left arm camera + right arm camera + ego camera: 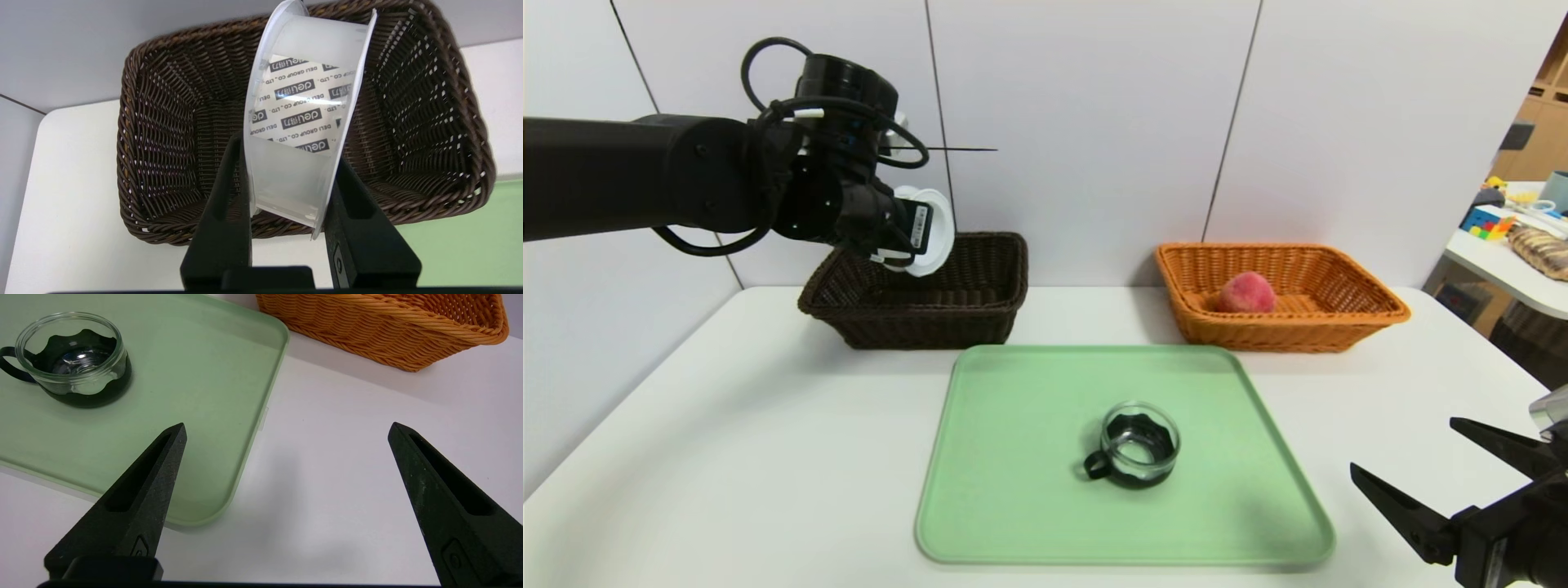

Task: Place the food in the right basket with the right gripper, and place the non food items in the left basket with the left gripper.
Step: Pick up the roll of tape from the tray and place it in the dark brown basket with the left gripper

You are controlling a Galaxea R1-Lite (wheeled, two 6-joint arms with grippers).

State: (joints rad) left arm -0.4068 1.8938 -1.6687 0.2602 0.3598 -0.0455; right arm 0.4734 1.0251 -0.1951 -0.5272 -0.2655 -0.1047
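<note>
My left gripper [913, 245] hangs above the dark brown left basket [980, 314], shut on the white plastic ring [929, 231]. In the left wrist view the ring [304, 110] sits clamped between the two black fingers [222, 212] of my left gripper [288, 153], with the brown basket [163, 134] below. The peach [1246, 293] lies inside the orange right basket [1339, 322]. The clear glass cup with black base and handle [1139, 444] stands on the green tray [1013, 457]. My right gripper [1405, 449] is open and holds nothing, low at the table's near right; [286, 430] marks it in its own view, to the right of the tray.
The green tray [184, 396] lies in the middle of the white table [727, 425], in front of both baskets. The orange basket [380, 330] stands beyond the tray's corner. A second table with toys [1515, 237] stands at the far right. A white wall runs behind the baskets.
</note>
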